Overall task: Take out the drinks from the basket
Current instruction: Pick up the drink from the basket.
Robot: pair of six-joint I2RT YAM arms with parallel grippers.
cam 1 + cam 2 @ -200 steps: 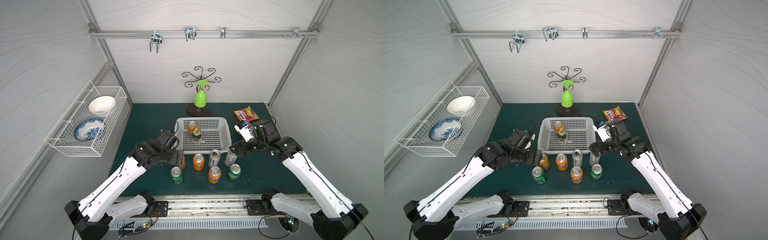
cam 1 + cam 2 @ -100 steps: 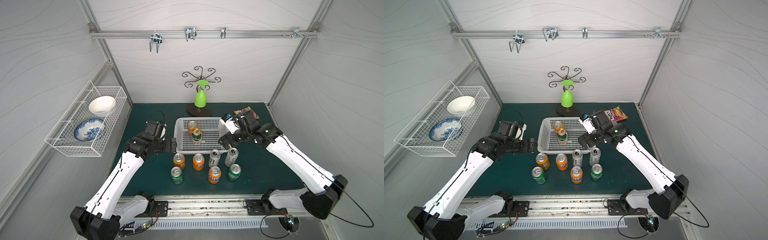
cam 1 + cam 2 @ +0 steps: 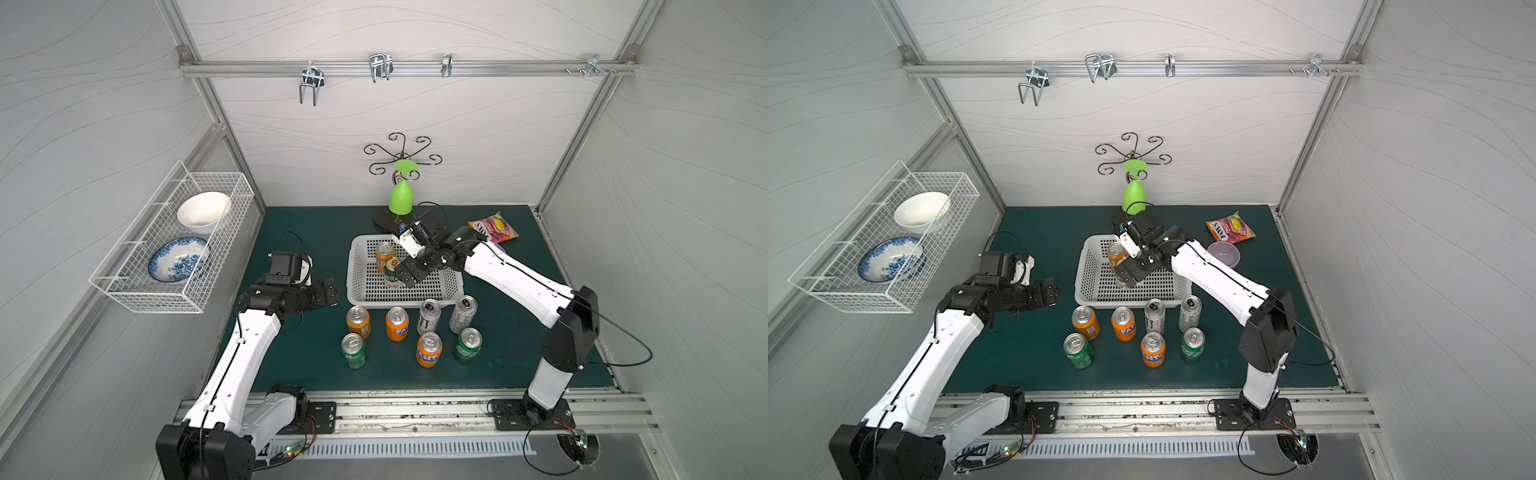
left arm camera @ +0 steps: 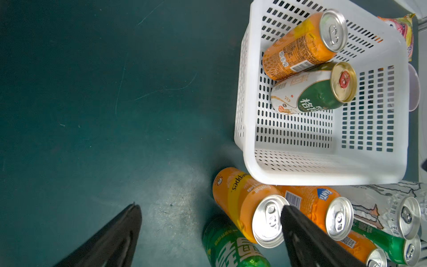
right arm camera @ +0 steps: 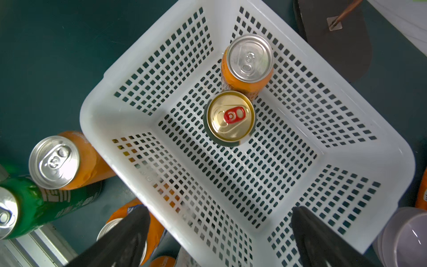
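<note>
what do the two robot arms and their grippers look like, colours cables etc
Both arms have glossy white link shells with black joints and black base blocks. A thin black cable runs along each, looping free near the wrist. The left gripper and right gripper are black, with tapered black fingers. A white camera module sits on each wrist.

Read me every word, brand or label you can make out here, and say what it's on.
"FANTA": front orange can on the mat.
"FANTA": orange can behind it.
"FOXS": snack packet.
"格" plus cut-off characters: gold-topped green can in the basket.
"...ppes": orange can, partly hidden.
Fine print elsewhere: too small.
</note>
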